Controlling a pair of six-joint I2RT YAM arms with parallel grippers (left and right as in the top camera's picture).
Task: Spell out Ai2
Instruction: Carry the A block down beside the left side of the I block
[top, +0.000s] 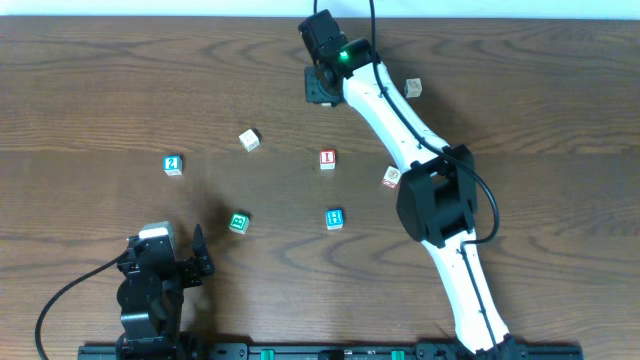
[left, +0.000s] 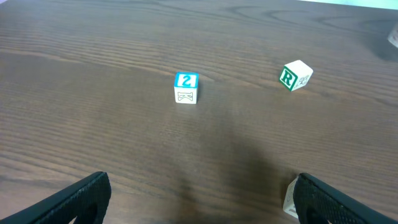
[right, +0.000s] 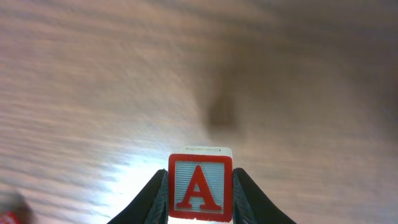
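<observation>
One red A block tight in right hand (left hand wide apart)

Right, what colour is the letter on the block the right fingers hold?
Red, on the A block; right wrist view shows it best.

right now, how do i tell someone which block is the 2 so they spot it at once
Look at the left half of the wooden table, beyond the left arm. The 2 block is the leftmost block there, standing apart from the others. Its top has a blue frame and a blue 2, while the R block near it is lettered in green.
</observation>
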